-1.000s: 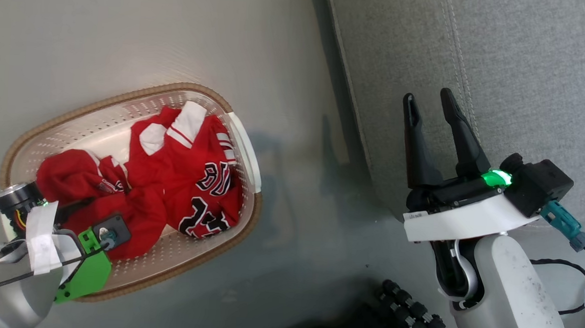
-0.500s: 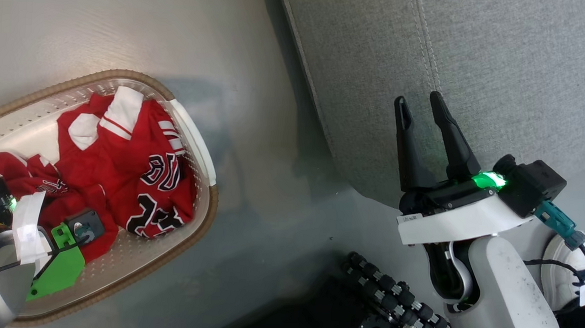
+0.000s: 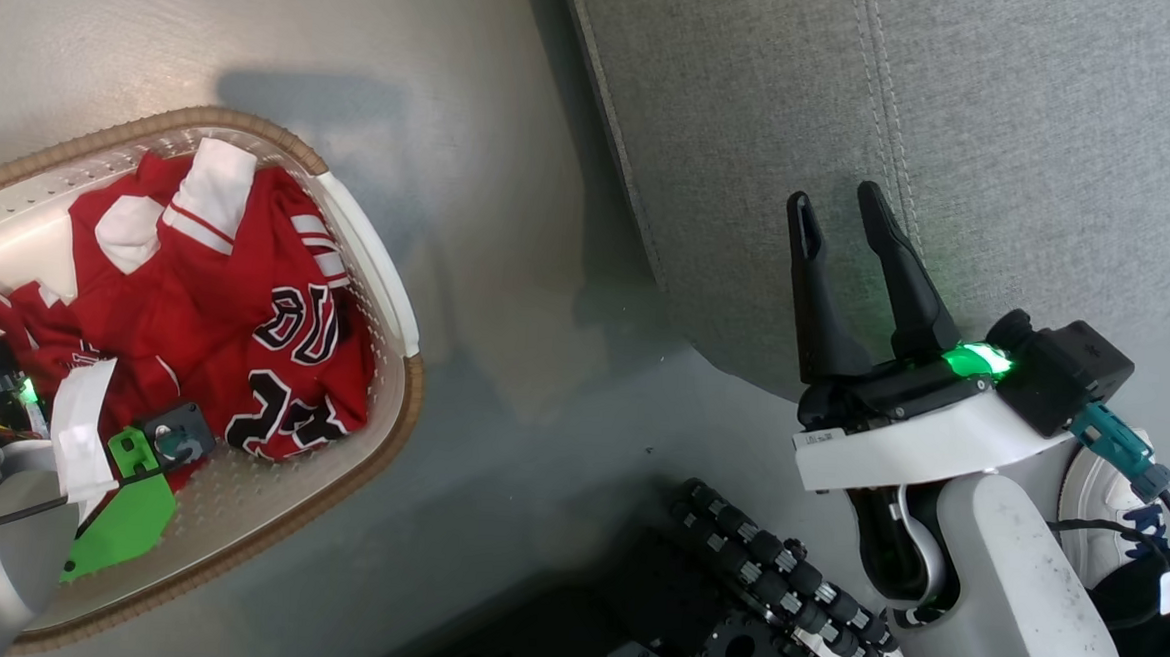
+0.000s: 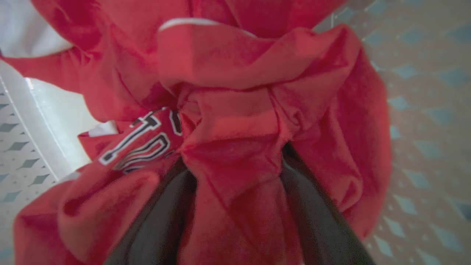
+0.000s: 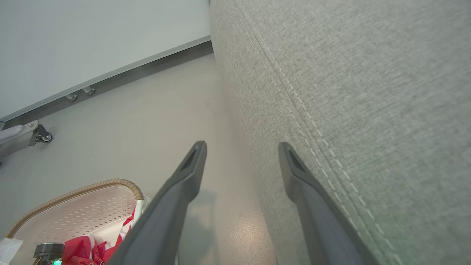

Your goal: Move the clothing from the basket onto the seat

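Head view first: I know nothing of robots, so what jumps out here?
The bright red clothes, one with black-and-white numbers, heaped in a pale basket at the left, stand out most. At the right, the open right end effector shows its two dark fingers against the big grey seat. The left wrist view shows the left end effector astride a fold of that red cloth.

Bright, even light; soft shadows.
Faint grey shadow on the floor (image 3: 503, 364) beyond the basket (image 3: 406, 399), darker along the seat (image 3: 1055, 143) edge; small glare from the green lamp (image 3: 974, 361); clothing (image 4: 235, 158) soft and blurred close up in the left wrist view.
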`<state>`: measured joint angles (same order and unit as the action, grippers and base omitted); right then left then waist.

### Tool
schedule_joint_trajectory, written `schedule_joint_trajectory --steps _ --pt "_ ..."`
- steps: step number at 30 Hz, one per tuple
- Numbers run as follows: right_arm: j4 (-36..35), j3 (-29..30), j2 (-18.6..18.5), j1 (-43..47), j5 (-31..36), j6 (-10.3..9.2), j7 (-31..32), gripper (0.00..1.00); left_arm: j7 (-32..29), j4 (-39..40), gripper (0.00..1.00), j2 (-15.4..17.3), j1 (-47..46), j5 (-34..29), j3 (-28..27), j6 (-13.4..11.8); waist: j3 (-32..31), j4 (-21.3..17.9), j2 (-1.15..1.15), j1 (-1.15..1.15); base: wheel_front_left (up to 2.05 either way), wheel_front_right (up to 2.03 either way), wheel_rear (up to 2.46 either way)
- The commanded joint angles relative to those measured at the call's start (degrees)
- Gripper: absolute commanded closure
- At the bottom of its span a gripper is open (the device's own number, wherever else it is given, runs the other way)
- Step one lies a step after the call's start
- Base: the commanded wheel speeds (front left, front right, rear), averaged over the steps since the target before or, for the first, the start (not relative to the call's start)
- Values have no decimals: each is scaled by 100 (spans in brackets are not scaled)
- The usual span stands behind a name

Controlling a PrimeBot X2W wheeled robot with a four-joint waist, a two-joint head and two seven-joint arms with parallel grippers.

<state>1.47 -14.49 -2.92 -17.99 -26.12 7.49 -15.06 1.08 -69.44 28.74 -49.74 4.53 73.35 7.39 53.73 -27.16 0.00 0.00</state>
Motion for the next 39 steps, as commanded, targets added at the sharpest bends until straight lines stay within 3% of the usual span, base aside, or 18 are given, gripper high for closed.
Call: schedule_joint_trajectory --steps 1,10,15,24,32,39 --pt "8 -15 3 -60 -16 0 -18 0 -42 25 100 45 -73 81 1 13 12 12 0 0 0 0 0" --pt "98 -37 0 -205 137 0 -18 0 136 276 100 171 -170 504 -1 13 -168 50 0 0 0 0 0" --pt "184 123 -2 -237 398 0 -18 0 330 391 100 -58 -59 695 -2 12 -582 316 0 0 0 0 0" --pt "375 448 -10 -92 1109 -1 -18 0 872 294 100 -748 141 1290 -9 12 -1734 1018 0 0 0 0 0" --pt "534 603 -12 174 1465 0 -18 0 1412 296 100 -1187 451 2107 -673 -109 -2884 1592 0 0 0 0 0" --pt "614 674 -9 512 1632 0 -18 0 1412 2215 100 -887 1044 2081 -1831 -560 -3705 1963 0 0 0 0 0"
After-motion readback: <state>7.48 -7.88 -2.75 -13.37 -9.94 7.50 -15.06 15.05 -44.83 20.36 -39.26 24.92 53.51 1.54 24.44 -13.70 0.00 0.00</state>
